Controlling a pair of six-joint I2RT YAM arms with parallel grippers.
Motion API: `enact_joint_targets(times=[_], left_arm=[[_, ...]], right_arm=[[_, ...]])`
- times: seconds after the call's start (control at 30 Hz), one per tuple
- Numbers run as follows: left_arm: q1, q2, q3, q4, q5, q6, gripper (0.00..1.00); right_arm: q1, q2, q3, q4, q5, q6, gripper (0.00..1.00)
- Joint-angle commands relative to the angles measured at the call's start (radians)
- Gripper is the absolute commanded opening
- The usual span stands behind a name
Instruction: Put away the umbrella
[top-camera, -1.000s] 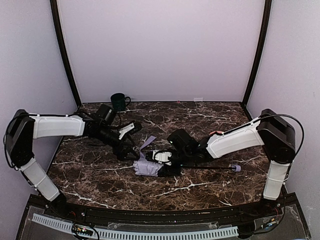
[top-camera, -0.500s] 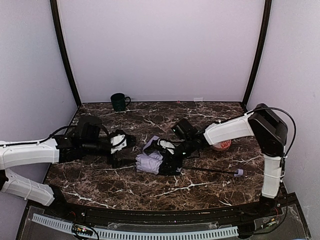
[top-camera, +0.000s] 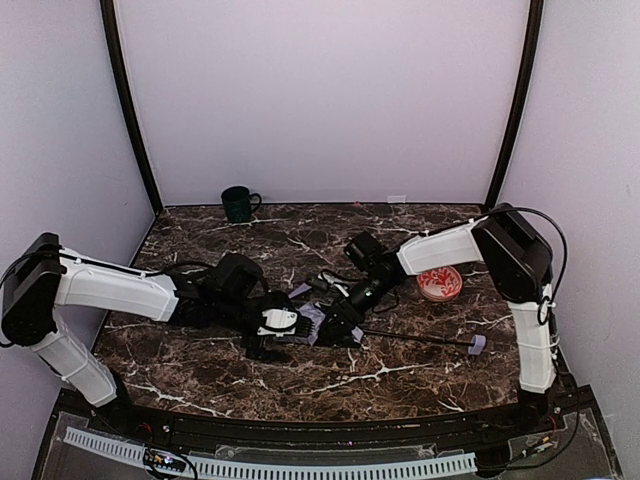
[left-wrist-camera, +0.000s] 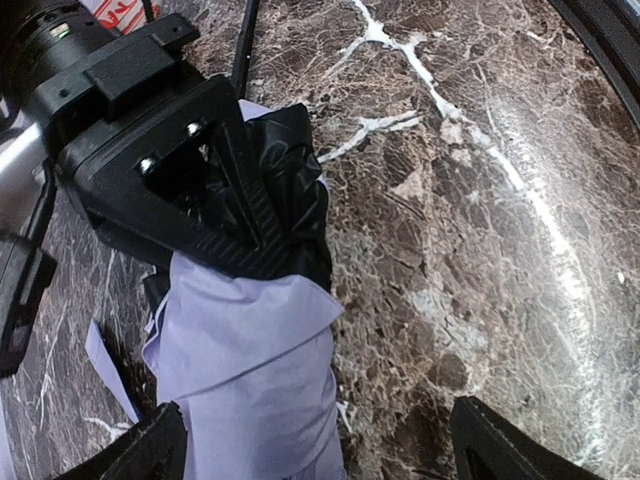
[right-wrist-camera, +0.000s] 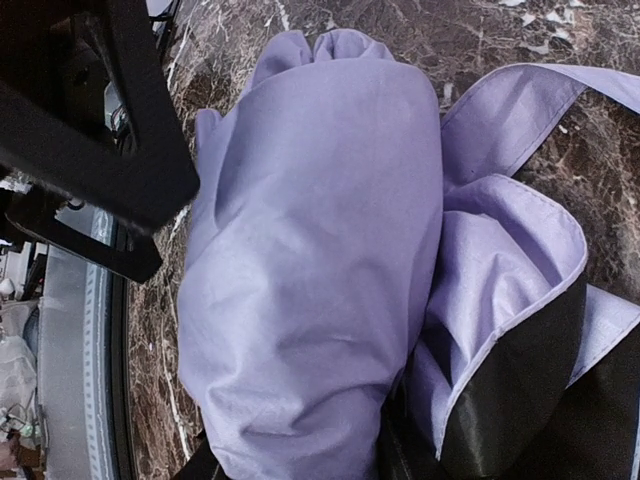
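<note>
Left end effector (left-wrist-camera: 322, 445) gapes wide, the umbrella (right-wrist-camera: 310, 260) bundle lying between its fingers mid-surface (top-camera: 200, 365). Right end effector (top-camera: 338, 326) clamps the bundle's black-lined end; the thin shaft (top-camera: 420, 340) runs rightward to the handle (top-camera: 476, 344).

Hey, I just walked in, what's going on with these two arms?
Two robot arms are putting away the umbrella, which lies mid-table as a bunched lavender bundle, its thin shaft stretched out to the right. The right arm has its jaws clamped on the fabric. The left arm reaches in from the other side, jaws wide open beside the bundle, gripping nothing. A red-patterned bowl and a dark mug stand apart, farther back.
</note>
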Motion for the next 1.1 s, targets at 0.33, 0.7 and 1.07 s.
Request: enact_joint_targets(times=[0.33, 0.7, 1.07], left_arm=[[-0.022, 0.285, 0.171, -0.039, -0.229, 0.004, 0.85], [-0.022, 0.374, 0.260, -0.325, -0.160, -0.101, 0.58], [-0.022, 0.441, 0.342, -0.492, -0.041, -0.173, 0.35]], right_arm=[[-0.022, 0.144, 0.065, -0.192, 0.042, 0.024, 0.23], [-0.106, 0.042, 0.073, -0.039, 0.049, 0.185, 0.58], [-0.204, -0.232, -0.083, 0.067, 0.101, 0.236, 0.67]])
